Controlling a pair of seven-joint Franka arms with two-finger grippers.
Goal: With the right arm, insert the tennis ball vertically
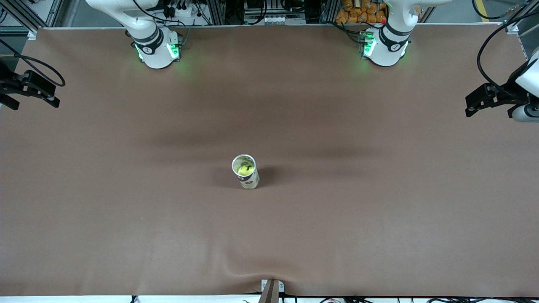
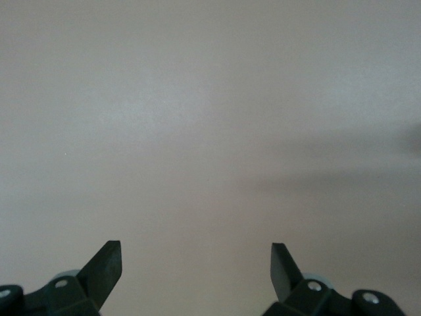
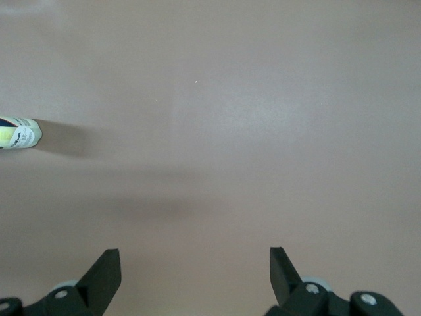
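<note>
Tennis ball [image 1: 246, 169]: yellow-green with a dark mark on its top, sitting inside the can [image 1: 245, 172], seen through the open mouth. Can: clear plastic tube with a white rim and a printed label band, standing upright on the table [image 1: 126, 189], lid off. It stands near the middle of the table, about midway between the two arms' ends and nearer to the front camera than the arm bases. The right wrist view shows the can [image 3: 18, 132] at the frame edge, casting a shadow.
</note>
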